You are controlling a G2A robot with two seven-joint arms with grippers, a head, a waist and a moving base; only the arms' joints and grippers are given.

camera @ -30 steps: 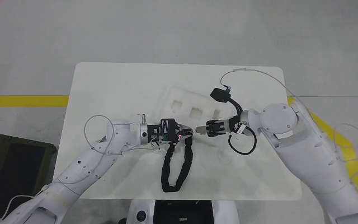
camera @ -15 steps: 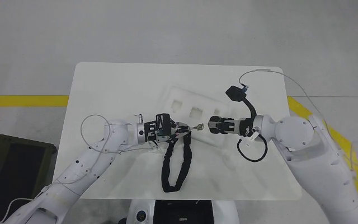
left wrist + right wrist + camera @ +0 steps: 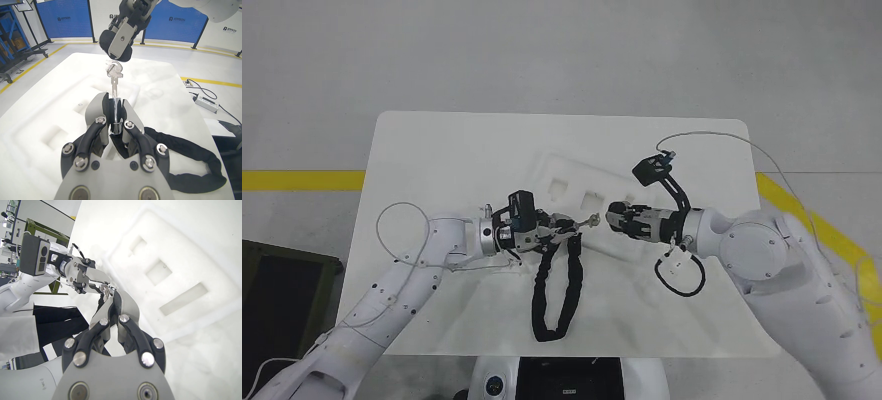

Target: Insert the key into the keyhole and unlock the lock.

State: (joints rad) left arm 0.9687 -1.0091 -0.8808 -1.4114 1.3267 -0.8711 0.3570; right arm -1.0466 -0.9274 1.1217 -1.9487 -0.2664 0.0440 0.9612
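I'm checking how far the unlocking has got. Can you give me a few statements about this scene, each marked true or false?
1. The key has its blade in the keyhole of the lock. True.
2. The left tool is clamped on the lock's chrome cylinder. True.
3. The black chain lies in a recess of the foam tray. False: it lies on the table, beside the tray.
4. The right tool is at the chain. False: it is at the key's head.
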